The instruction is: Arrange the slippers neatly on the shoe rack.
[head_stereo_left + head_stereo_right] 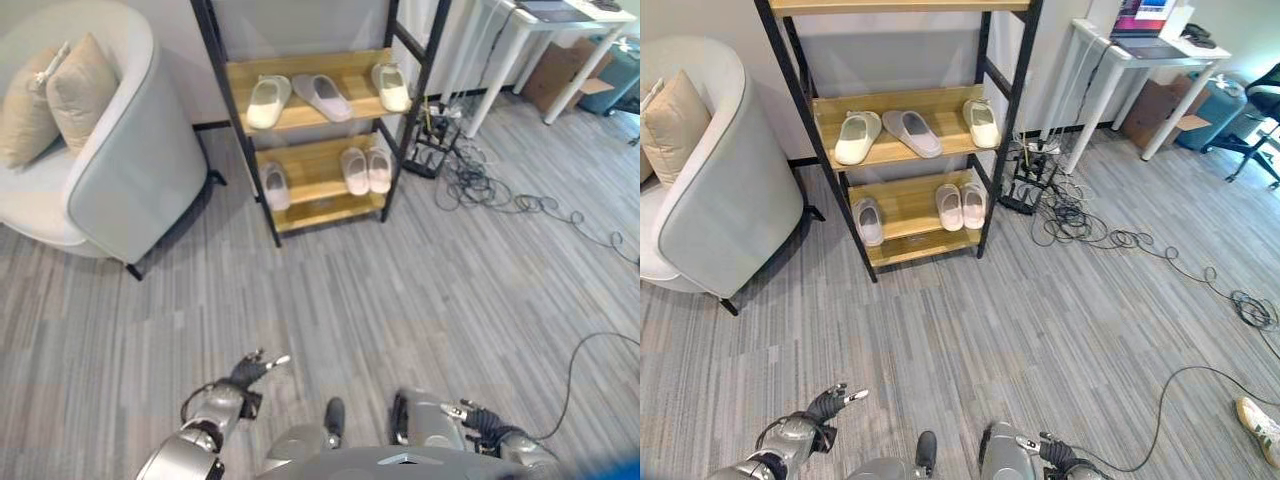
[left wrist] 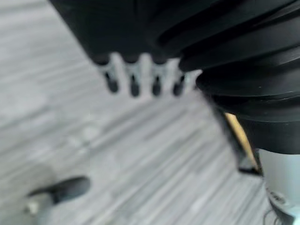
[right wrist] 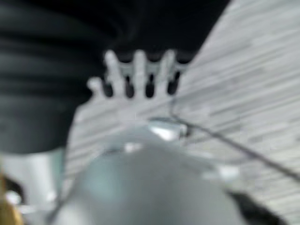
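slippers sit on a black-framed shoe rack (image 1: 215,70) with wooden shelves, seen from the left eye. on the upper shelf (image 1: 355,62) lie a cream slipper (image 1: 267,101), a grey slipper (image 1: 322,96) angled beside it, and another cream slipper (image 1: 391,87) near the rack's right post. on the lower shelf (image 1: 315,178) one pale slipper (image 1: 275,185) lies alone at the left and a pair of pale slippers (image 1: 365,169) lies side by side, touching, at the right. a grey armchair (image 1: 130,170) with two beige cushions (image 1: 50,95) stands left of the rack. the left hand (image 1: 250,372) hangs low over the grey carpet (image 1: 400,290), well apart from the rack, fingers loosely extended and empty. the right hand (image 1: 480,416) is low at the right, also empty.

right eye view: same rack and slippers, plus a white desk (image 1: 1110,60) to the right and loose cables (image 1: 1110,235) trailing over the carpet. a person's shoe (image 1: 1262,428) shows at the lower right edge.

left wrist view: the left hand's fingers (image 2: 133,84) hang straight, released, holding nothing, above the carpet.

right wrist view: the right hand's fingers (image 3: 140,77) are likewise straight and empty above the carpet.
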Controlling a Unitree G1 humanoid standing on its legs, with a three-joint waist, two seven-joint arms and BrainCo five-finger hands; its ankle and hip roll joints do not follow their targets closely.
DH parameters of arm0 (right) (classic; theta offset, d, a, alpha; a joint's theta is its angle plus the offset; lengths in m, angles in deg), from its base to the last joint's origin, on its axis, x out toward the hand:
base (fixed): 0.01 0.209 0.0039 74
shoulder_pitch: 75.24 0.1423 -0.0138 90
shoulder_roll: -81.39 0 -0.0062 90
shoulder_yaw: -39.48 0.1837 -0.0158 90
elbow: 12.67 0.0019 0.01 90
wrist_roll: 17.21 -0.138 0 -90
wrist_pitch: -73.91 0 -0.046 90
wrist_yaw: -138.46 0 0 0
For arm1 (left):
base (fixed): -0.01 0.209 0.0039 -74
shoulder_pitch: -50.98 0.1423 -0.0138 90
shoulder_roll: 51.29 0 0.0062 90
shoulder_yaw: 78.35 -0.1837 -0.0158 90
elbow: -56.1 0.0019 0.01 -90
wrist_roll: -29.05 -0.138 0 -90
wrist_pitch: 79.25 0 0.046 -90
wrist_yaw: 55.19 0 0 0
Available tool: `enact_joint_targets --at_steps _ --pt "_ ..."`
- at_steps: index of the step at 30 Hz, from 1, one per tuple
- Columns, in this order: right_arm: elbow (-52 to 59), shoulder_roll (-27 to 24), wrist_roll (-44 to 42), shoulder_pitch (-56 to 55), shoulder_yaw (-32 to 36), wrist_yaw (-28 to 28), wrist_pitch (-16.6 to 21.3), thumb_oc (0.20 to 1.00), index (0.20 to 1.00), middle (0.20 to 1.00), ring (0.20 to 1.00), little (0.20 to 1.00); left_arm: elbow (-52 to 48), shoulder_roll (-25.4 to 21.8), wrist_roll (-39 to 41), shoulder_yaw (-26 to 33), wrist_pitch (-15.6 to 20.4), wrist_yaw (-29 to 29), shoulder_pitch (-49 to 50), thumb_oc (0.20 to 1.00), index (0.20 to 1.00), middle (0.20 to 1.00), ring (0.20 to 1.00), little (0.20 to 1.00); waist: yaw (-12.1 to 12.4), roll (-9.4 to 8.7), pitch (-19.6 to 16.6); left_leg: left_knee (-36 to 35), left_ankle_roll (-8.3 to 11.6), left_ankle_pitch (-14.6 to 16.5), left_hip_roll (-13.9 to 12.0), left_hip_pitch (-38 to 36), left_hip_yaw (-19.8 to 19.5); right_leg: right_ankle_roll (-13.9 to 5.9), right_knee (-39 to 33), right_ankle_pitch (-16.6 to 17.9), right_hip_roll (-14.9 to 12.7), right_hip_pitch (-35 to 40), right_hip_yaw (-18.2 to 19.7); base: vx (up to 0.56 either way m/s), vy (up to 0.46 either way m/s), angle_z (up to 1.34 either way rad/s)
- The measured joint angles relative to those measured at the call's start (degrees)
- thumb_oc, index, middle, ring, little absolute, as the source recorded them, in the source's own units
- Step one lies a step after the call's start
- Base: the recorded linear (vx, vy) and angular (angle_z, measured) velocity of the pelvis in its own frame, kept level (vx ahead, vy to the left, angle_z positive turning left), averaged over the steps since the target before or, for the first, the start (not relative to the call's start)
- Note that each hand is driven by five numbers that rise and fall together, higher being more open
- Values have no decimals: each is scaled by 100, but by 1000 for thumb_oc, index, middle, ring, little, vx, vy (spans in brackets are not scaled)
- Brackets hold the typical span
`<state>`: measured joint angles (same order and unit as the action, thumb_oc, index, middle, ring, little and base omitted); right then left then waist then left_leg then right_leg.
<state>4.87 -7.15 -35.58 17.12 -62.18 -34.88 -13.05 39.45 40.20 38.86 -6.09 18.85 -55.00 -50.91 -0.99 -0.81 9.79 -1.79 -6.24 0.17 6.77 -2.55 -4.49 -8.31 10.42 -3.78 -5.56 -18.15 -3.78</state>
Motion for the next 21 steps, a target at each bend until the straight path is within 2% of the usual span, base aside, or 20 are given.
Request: enact_joint_targets --at_steps 1,2,3,4,5,6,7,8,9,10,11,12,13,14,15,16,17,18,19,21 --pt "-62 5 -3 12 73 -13 2 1000 1000 1000 1000 1000 7 40 -41 -25 -2 0 -6 1000 1000 1000 1000 1000 -21 -33 61 -13 -44 17 67 -137 -69 33 -278 261 8 0 -7 392 -163 47" --pt "-152 3 42 1 195 -28 -10 1000 1000 1000 1000 1000 23 86 -94 -31 -5 3 82 1000 1000 1000 1000 1000 -58 -46 80 -17 59 195 120 -273 -193 67 -530 543 13 -18 -20 349 -171 37" --pt "-223 0 67 -2 229 -31 -15 1000 1000 1000 1000 1000 44 105 -126 -31 -9 4 130 1000 1000 1000 1000 1000 -90 -51 64 -16 76 268 136 -305 -235 61 -690 649 11 2 -18 318 -165 44" --pt "-488 -12 183 -21 325 -66 -34 1000 1000 1000 1000 1000 174 169 -213 -25 -19 -1 267 1000 1000 1000 1000 1000 -118 -45 56 -12 82 425 170 -486 -422 55 -1113 943 36 133 -38 194 -107 46" --pt "-548 -11 211 -41 327 -77 -39 1000 1000 1000 1000 1000 244 196 -217 -24 -25 -1 310 1000 1000 1000 1000 1000 -132 -24 61 -16 107 492 162 -590 -526 86 -1190 1019 55 178 -45 348 -186 91" --pt "-719 4 301 -281 328 -81 -84 1000 1000 1000 1000 1000 298 269 -265 -20 -51 -22 531 1000 1000 1000 1000 1000 -199 -11 66 16 315 653 113 -886 -742 231 -1057 1125 160 457 -39 345 -199 94" --pt "-859 44 366 -390 329 -84 -100 1000 1000 1000 1000 1000 348 276 -263 32 -48 -23 668 1000 1000 1000 1000 1000 -210 -39 45 87 470 748 95 -1073 -860 288 -791 1087 226 678 -41 450 -283 114" --pt "-900 41 426 -554 313 -82 -144 1000 1000 1000 1000 1000 452 257 -307 45 -60 -23 654 1000 1000 1000 1000 1000 -253 -42 -13 364 591 838 105 -1121 -889 820 -826 1202 249 896 85 242 -189 74" --pt "-926 -27 484 -649 320 -86 -159 1000 1000 1000 1000 1000 504 296 -367 101 -80 -27 785 1000 1000 1000 1000 1000 -183 70 -138 813 730 873 43 -1006 -761 855 -880 1148 311 1088 20 170 -172 56" --pt "-937 -65 522 -703 314 -87 -157 1000 1000 1000 1000 1000 525 301 -375 193 -81 -38 850 1000 1000 1000 1000 1000 -177 88 -180 1260 797 907 53 -871 -681 919 -1039 1118 334 1289 15 85 -146 2" --pt "-827 -189 561 -605 251 -121 -165 1000 1000 1000 1000 1000 545 322 -374 400 -117 -25 924 1000 1000 1000 1000 1000 -78 46 -175 3068 983 865 137 0 -294 1067 -1163 1055 377 1455 27 88 -178 -7" --pt "-660 -258 568 -530 187 -144 -134 1000 1000 1000 1000 1000 565 307 -376 476 -124 -30 906 1000 1000 1000 1000 1000 -93 33 -169 4075 1060 793 116 613 -154 1168 -1161 980 388 1452 18 112 -188 -19" --pt "-566 -293 569 -436 168 -165 -103 1000 1000 1000 1000 1000 573 292 -367 481 -123 -21 882 1000 1000 1000 1000 1000 -90 37 -156 4507 1003 911 -1 953 -87 1196 -1156 961 454 1467 16 148 -169 0" --pt "-472 -302 565 -354 175 -192 -82 1000 1000 1000 1000 1000 557 246 -373 534 -123 -15 868 1000 1000 1000 1000 1000 -50 -18 -134 4607 1040 960 -115 1211 -86 1329 -1121 858 475 1511 2 276 -138 -7" --pt "-432 -283 564 -205 116 -230 -72 1000 1000 1000 1000 1000 532 180 -368 590 -111 7 781 1000 1000 1000 1000 1000 15 -188 -13 4393 1022 981 -463 1390 182 1419 -1121 768 516 1695 -22 234 -81 -9" --pt "-399 -293 562 -102 48 -246 -42 1000 1000 1000 1000 1000 529 152 -366 605 -118 11 737 1000 1000 1000 1000 1000 65 -227 7 4127 1025 983 -617 1423 213 1465 -1133 708 530 1792 -59 265 -34 -1" --pt "-374 -286 550 -12 30 -238 -60 1000 1000 1000 1000 1000 511 92 -357 713 -124 -10 737 1000 1000 1000 1000 1000 57 -355 44 3710 1038 994 -755 1440 289 1497 -1257 591 497 1956 -185 172 28 29" --pt "-315 -349 522 45 9 -269 -40 1000 1000 1000 1000 1000 510 51 -349 735 -142 -3 622 1000 1000 1000 1000 1000 36 -378 56 2550 1036 947 -992 1362 417 1497 -1359 504 528 2074 -276 272 60 42" --pt "-321 -401 494 65 9 -286 -38 1000 1000 1000 1000 1000 491 34 -345 708 -139 -8 611 1000 1000 1000 1000 1000 44 -393 65 1660 1084 785 -1046 1258 435 1426 -1435 565 549 2137 -317 266 70 45" --pt "-339 -504 456 204 29 -353 -39 1000 1000 1000 1000 1000 471 51 -315 659 -143 6 546 1000 1000 1000 1000 1000 90 -353 117 359 1290 117 -1134 1149 358 1302 -1569 420 591 2340 -363 244 75 31"
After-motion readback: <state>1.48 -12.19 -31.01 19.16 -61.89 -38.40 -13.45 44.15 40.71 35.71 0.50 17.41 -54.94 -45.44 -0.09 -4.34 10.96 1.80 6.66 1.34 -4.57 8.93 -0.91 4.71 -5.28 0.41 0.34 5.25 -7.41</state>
